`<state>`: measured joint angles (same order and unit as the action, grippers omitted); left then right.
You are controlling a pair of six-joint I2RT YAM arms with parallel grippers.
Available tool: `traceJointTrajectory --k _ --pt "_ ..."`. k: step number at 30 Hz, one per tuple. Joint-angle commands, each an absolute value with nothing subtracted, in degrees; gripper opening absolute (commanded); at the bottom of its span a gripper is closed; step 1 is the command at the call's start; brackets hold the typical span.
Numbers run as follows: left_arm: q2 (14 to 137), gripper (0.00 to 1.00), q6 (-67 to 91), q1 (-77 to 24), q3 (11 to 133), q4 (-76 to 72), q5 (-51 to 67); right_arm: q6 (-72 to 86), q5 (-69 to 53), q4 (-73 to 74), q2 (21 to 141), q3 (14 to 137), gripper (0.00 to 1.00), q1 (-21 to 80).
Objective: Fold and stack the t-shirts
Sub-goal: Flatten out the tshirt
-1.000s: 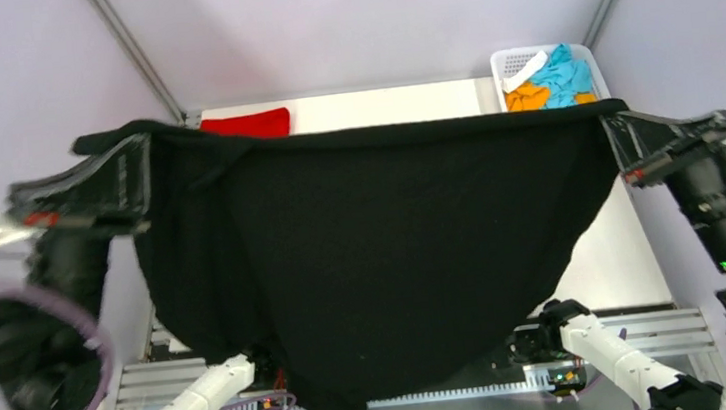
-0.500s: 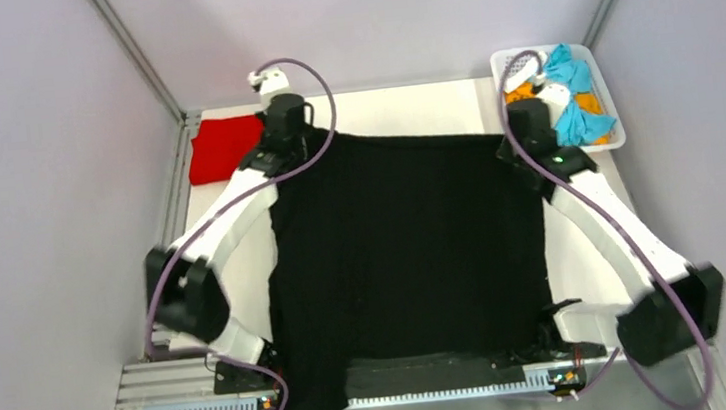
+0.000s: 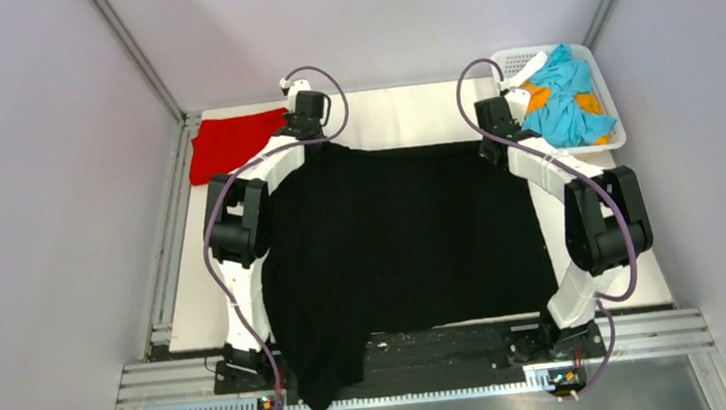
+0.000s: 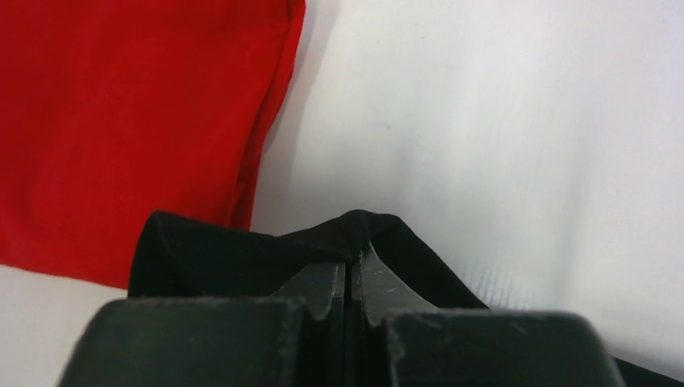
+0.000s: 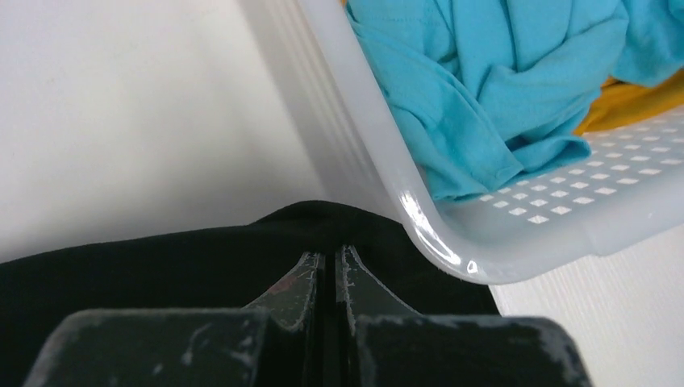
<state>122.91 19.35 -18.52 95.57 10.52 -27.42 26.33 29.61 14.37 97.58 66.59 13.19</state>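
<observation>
Left hand (image 4: 348, 256) and right hand (image 5: 331, 260) pinch black t-shirt (image 3: 403, 241).

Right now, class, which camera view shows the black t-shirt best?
The top external view: the whole black t-shirt lies spread out there. The left wrist view shows only a corner pinched in the left tool; the right wrist view, a corner pinched in the right tool.

A spread t-shirt (image 3: 407, 236) covers the table's (image 3: 401, 116) middle, its near left part overhanging the front edge, a second t-shirt (image 3: 228, 146) behind it at far left, a basket (image 3: 511, 56) of clothes (image 3: 561, 116) at far right.
</observation>
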Motion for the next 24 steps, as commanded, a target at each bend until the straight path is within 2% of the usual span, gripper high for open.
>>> traceJointTrajectory --k 1,6,8,9,10,12,14,16,17,19,20,24 --pt "123.2 0.0 20.6 -17.1 99.2 5.3 -23.9 23.6 33.4 8.7 99.3 71.3 0.0 12.6" --pt "126.3 0.0 20.4 -16.5 102.1 3.3 -21.5 24.1 37.0 8.7 102.5 73.6 0.0 12.5" --pt "128.8 0.07 20.3 -16.2 105.5 3.9 -21.7 23.7 38.0 8.8 103.8 74.9 0.0 12.5" --pt "130.3 0.14 20.4 -16.0 107.5 4.5 -21.4 23.5 38.6 8.9 104.5 75.6 0.0 12.5" --pt "131.9 0.27 20.4 -15.8 109.9 5.5 -20.7 23.3 39.4 9.0 105.1 76.5 0.01 12.4" --pt "135.2 0.61 20.7 -15.4 115.4 8.2 -19.3 22.9 40.7 10.5 106.5 78.9 0.08 12.3" --pt "137.8 0.82 21.0 -15.0 121.5 12.4 -18.9 22.8 41.4 12.9 107.3 81.9 0.19 12.1" --pt "138.5 0.9 21.4 -14.8 124.6 15.2 -18.1 22.2 40.3 14.8 107.1 83.9 0.35 12.2" --pt "137.4 0.93 21.7 -14.8 124.3 15.3 -17.4 22.2 38.8 15.5 106.5 84.4 0.49 12.2" --pt "134.4 0.98 23.1 -14.9 121.1 14.6 -15.0 22.4 35.0 15.9 104.4 83.4 0.9 12.2" --pt "132.5 0.99 24.1 -14.9 118.6 14.1 -13.6 22.8 32.9 15.9 103.2 82.4 0.98 12.3" --pt "125.1 0.99 27.4 -14.9 107.4 12.1 -9.5 22.2 27.1 15.5 98.0 78.8 0.99 13.7"
